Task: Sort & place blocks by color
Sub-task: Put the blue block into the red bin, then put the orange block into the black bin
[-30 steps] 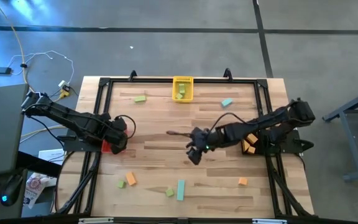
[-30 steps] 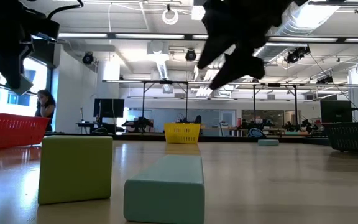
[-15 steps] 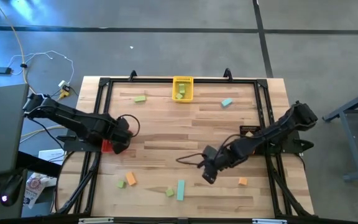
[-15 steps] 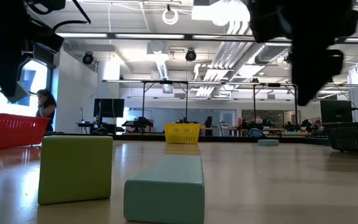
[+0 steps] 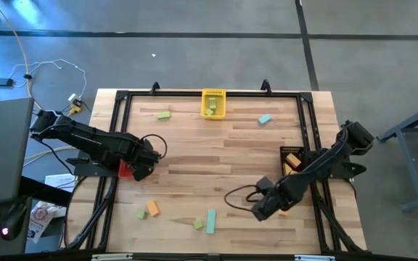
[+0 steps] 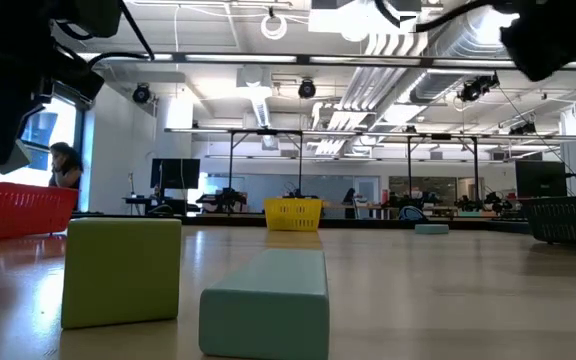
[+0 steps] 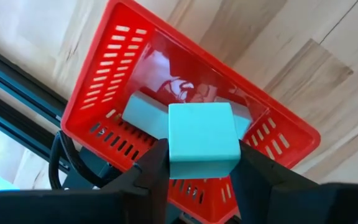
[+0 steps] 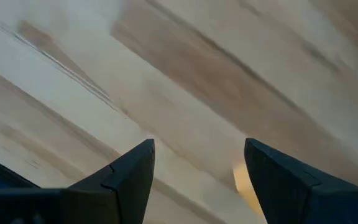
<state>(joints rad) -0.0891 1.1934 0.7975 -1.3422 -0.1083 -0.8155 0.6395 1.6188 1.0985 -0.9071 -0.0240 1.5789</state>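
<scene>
My left gripper [image 5: 144, 165] is shut on a teal cube [image 7: 202, 140] over the red bin [image 7: 104, 81] at the table's left edge. Another teal block [image 7: 143, 115] lies in that bin. My right gripper [image 5: 261, 210] is open and empty low over the table near the front right. An orange cube [image 5: 283, 212] lies just to its right and shows past the fingers in the right wrist view [image 8: 241, 183]. A green cube [image 5: 198, 225] and a teal bar [image 5: 211, 221] lie near the front edge. A green block [image 5: 141, 214] and an orange block [image 5: 152, 209] lie at the front left. My left gripper pinches the teal cube by two opposite sides [image 7: 173, 152] between its two fingers [image 7: 154, 165]. The fingers come from above, pointing down. The cube is lifted clear, level, above the red bin.
A yellow bin [image 5: 213, 103] holding a green block stands at the far edge. A black bin [image 5: 292, 161] with orange blocks stands at the right. A green block [image 5: 164, 114] and a teal block [image 5: 265, 119] lie at the back. A black frame [image 5: 122, 98] rims the table.
My right gripper has swung from the table's middle toward the near right, down beside the orange cube, staying empty. My left gripper has shifted slightly over the red bin with the teal cube still held.
</scene>
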